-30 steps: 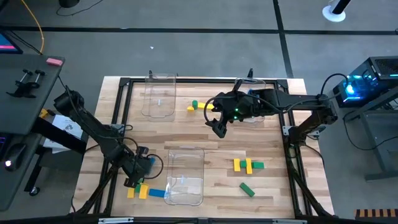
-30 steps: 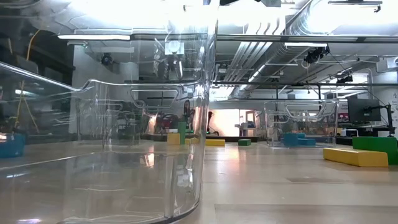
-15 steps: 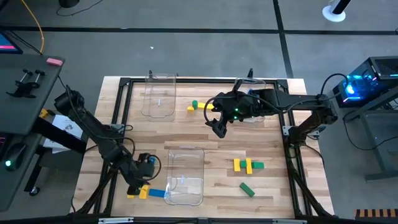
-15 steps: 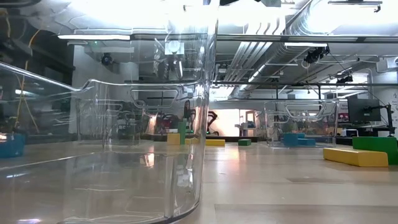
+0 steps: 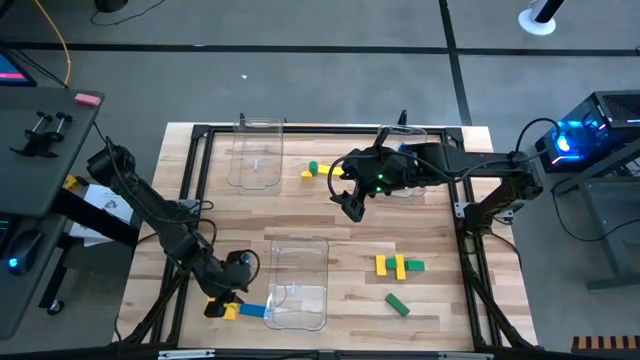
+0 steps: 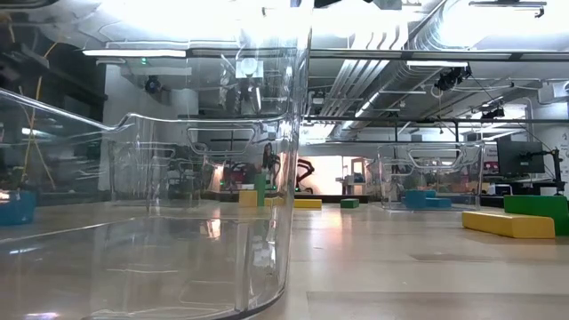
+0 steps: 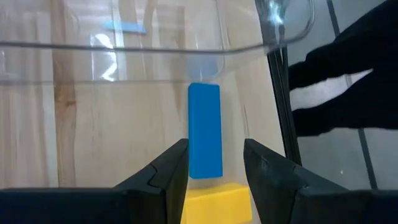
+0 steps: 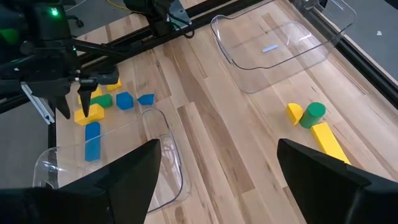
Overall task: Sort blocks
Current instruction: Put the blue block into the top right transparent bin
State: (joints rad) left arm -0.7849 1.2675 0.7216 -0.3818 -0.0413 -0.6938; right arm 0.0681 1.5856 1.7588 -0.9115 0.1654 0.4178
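The blocks lie in groups on the wooden table. A blue block (image 7: 205, 130), a yellow one (image 5: 231, 312) and others lie at the near left, beside the near clear bin (image 5: 298, 283). My left gripper (image 5: 222, 298) slants down over this group, part open above a yellow block (image 7: 214, 202). The blue block lies flat just beyond its fingertips, against the bin wall. My right gripper (image 5: 352, 205) hangs open high over the table's middle with nothing between its fingers. A green round block (image 5: 313, 169) and yellow ones lie at the far middle. My left gripper holds nothing; the yellow block lies below its two fingers. The fingers come from above, slanting down toward the near bin. In the left wrist view the blue block shows between the fingers, above the yellow block.
Two more clear bins stand at the far edge, one at the left (image 5: 255, 152) and one (image 5: 405, 165) partly under the right arm. Yellow and green blocks (image 5: 398, 266) and a lone green one (image 5: 398, 304) lie at the near right. A black frame (image 5: 190, 190) edges the table.
My left gripper has shifted a little toward the near clear bin and tipped up, so it points less steeply down than before. The gap between its fingers has not visibly changed.
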